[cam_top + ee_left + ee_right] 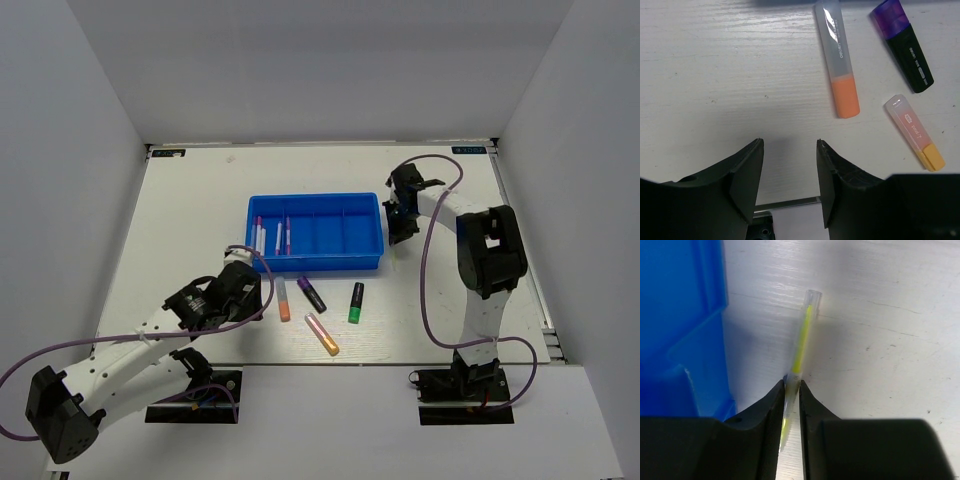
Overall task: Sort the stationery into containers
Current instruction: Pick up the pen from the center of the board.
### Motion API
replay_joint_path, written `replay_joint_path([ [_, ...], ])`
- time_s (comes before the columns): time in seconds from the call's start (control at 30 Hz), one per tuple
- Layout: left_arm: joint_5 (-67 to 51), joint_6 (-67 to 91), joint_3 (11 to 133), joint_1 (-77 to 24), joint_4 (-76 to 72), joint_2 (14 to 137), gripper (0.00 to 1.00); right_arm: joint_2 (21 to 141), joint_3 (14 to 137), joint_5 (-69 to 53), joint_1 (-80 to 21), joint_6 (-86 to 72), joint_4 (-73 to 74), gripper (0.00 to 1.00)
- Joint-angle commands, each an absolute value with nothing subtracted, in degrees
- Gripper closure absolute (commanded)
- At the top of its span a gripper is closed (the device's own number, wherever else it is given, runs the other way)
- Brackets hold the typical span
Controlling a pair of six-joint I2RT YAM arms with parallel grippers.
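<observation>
Right gripper (791,386) clenched on yellow pen (803,337), just beside blue tray (700,315).
Left gripper (790,150): jaws spread, empty, near orange highlighter (840,65) on table (715,75). Risk: pen looks pinched off-centre, so it may swivel or slip on lifting; its long free end could catch the tray wall.

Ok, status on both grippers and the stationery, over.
Right gripper shut on yellow pen, beside blue tray. Left gripper open, empty, near orange highlighter. Nothing between pen and tray.
</observation>
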State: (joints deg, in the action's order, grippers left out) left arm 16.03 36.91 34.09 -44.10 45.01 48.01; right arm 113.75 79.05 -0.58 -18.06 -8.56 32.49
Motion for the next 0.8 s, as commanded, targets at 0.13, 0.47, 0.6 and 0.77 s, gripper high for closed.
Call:
replay_joint_path([
  [0.13,16.0,37.27,32.87,-44.38,45.0,46.41,0.43,116.63,78.49,0.62,-15.91,-9.75,34.98,0.97],
  [0.47,15.12,37.35,32.7,-44.38,44.12,47.02,0.43,105.3,77.43,-3.07,-13.62,-7.65,35.59,1.0],
  [0.6,14.68,37.53,32.61,-44.3,43.51,48.07,0.43,97.65,77.43,-5.01,-13.27,-7.47,36.21,1.0],
  [0.77,14.5,37.62,32.78,-44.3,43.33,48.25,0.43,91.32,79.97,-9.83,-13.62,-7.47,36.22,1.0],
])
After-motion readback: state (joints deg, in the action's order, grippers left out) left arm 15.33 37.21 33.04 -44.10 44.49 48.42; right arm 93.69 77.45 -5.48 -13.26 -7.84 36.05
